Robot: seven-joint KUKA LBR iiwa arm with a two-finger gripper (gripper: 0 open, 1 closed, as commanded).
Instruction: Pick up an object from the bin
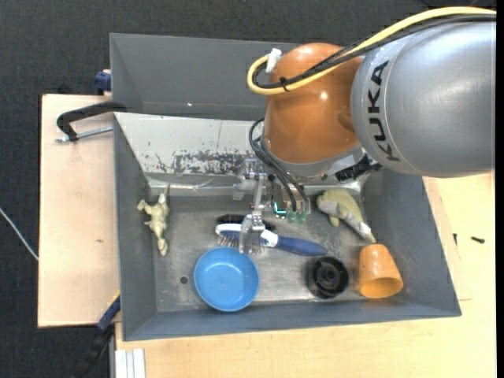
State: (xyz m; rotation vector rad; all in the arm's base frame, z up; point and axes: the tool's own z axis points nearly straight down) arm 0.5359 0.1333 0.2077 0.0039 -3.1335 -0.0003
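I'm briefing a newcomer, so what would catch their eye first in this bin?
The gripper hangs mid-bin over a blue brush. Along the near wall lie a blue bowl, a black round thing and an orange cup; a pale dinosaur lies at the left.

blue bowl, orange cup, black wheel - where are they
blue bowl (226, 280), camera view, inner floor
orange cup (379, 272), camera view, side wall
black wheel (326, 277), camera view, top face

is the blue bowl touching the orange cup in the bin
No, the blue bowl lies apart from the orange cup, with a black round part on the bin floor between them.
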